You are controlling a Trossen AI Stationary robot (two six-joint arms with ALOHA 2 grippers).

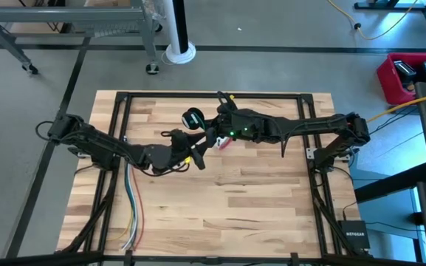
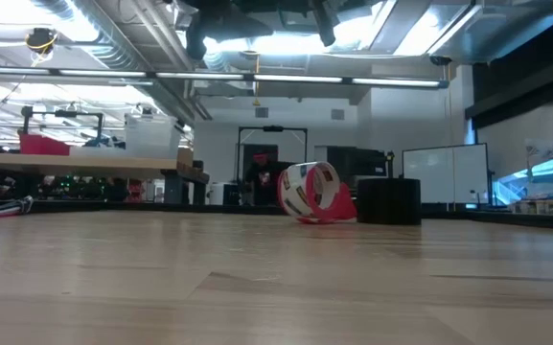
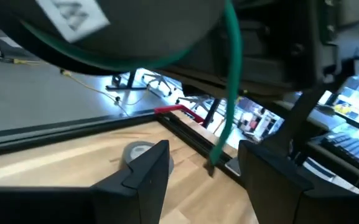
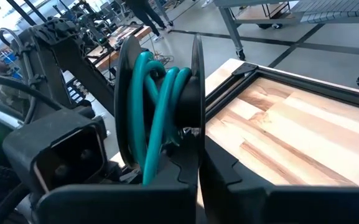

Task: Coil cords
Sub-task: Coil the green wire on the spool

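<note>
While the right gripper [image 4: 195, 155] pinches the coiled cord [image 4: 160, 99] above the table's [image 1: 235, 199] twelve o'clock side, apparently to keep its loops together, the left gripper [image 3: 204, 168] waits open-jawed beside it.

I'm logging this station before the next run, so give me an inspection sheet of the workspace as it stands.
Surface: wooden table, mostly bare.
Job's things: green cord wound on a dark reel, held up mid-table.
Clutter: grey tape roll; red-and-white roll.
Grippers: right gripper shut on the reel; left gripper open below it.
Cables: coloured wires along the left edge.
Surroundings: red bin, yellow cable on the floor.
</note>
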